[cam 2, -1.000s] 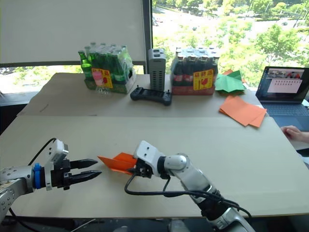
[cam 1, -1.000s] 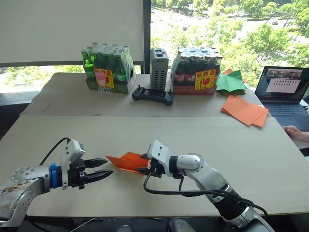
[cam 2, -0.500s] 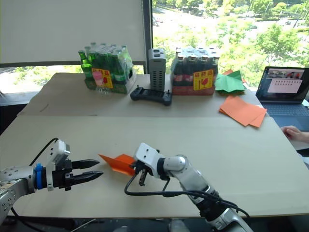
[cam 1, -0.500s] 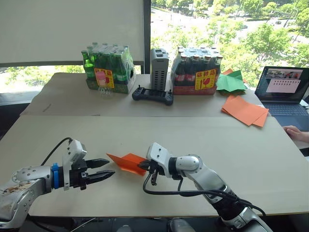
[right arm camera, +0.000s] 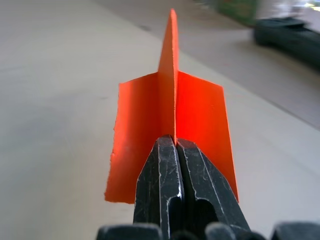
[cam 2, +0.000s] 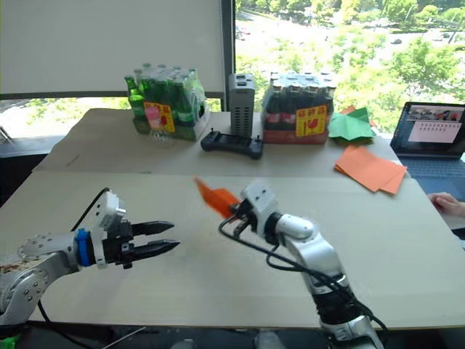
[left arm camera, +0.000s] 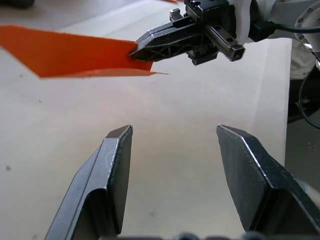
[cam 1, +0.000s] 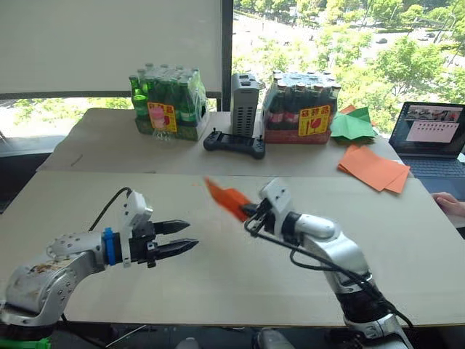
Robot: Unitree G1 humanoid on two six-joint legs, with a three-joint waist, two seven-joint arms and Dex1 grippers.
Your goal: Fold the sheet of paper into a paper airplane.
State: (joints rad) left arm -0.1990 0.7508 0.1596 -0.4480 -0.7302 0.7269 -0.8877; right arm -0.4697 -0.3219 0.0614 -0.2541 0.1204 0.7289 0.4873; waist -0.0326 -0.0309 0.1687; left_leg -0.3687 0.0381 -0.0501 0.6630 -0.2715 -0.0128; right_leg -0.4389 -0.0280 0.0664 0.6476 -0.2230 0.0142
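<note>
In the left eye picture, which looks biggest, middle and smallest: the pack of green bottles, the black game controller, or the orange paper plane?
1. Pack of green bottles, clearly biggest.
2. Game controller.
3. Paper plane, held up by the right gripper. It sits nearer the camera yet looks slightly smaller, though close to the controller.

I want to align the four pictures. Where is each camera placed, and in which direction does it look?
Left and right eye views: on the head, looking forward and down over both arms and the table.
Left wrist view: along the open left gripper, toward the right gripper.
Right wrist view: along the right gripper's shut jaws.
Shared by all: the paper airplane, pinched above the table.
</note>
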